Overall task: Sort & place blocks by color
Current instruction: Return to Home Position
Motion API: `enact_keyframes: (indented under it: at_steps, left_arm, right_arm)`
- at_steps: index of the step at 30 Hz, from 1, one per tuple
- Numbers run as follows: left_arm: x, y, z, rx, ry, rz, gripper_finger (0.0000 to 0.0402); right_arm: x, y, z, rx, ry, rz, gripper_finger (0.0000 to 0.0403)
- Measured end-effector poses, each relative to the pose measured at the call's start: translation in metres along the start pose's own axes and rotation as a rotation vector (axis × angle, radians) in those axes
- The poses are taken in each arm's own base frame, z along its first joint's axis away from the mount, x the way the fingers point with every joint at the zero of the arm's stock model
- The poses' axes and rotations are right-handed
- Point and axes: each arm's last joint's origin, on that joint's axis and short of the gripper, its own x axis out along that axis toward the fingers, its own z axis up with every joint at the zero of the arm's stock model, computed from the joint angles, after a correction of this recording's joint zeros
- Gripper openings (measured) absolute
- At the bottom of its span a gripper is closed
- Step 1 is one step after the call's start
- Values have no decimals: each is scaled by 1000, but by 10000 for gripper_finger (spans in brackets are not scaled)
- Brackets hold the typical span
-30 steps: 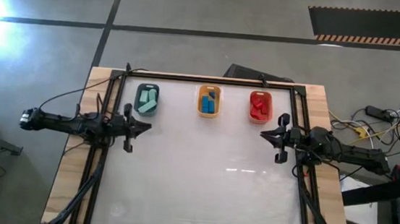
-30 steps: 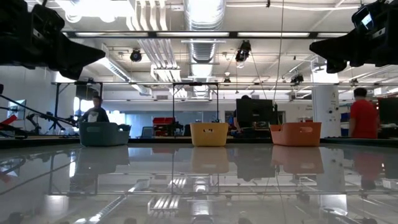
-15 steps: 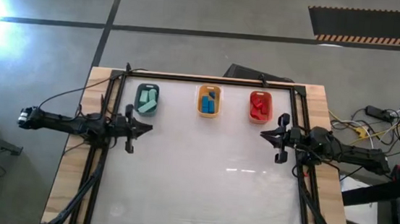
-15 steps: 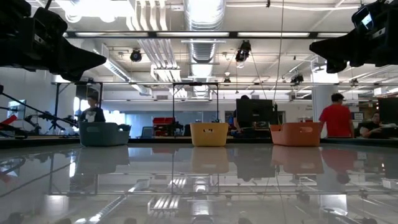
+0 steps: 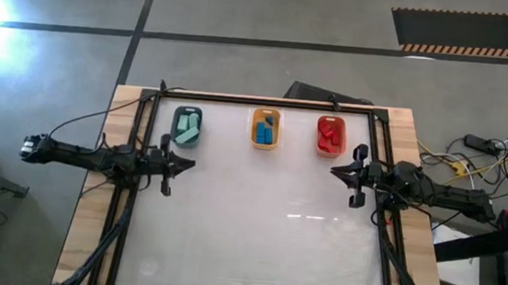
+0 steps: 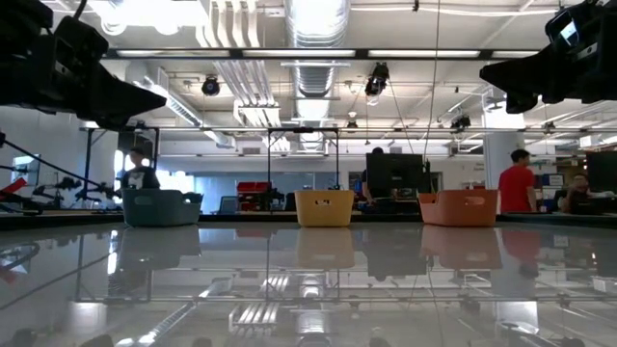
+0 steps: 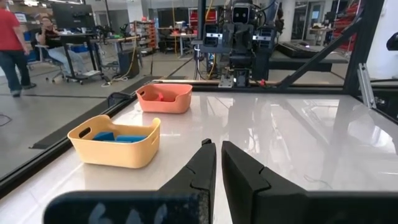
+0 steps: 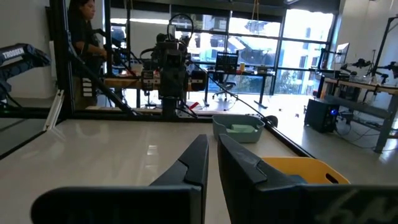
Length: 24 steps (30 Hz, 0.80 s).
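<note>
Left gripper (image 5: pixel 185 162) 9 o'clock, right gripper (image 5: pixel 334 171) 3 o'clock: closed, empty. Stray homing swing might clip orange-red rounded tray (image 6: pixel 458 208).

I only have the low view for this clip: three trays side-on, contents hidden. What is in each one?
Observer: From above, the dark teal tray holds mint blocks, the yellow-orange tray blue blocks, and the orange-red tray red blocks.
Operator: Any blocks loose on the table?
Observer: None show on the white table in the high view.
Operator: And the claws?
Observer: The left claw hangs by the table's left edge in the high view, the right claw by its right edge. The wrist views show both shut, with nothing held.
</note>
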Motion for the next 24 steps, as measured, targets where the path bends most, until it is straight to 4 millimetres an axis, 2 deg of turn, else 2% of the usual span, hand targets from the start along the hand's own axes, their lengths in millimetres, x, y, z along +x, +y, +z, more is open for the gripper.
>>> enact_keyframes:
  at_steps: [24]
  left_arm:
    - [4,-1,-6,17,62,-1,11]
  right_arm:
    - [0,0,0,0,0,0,27]
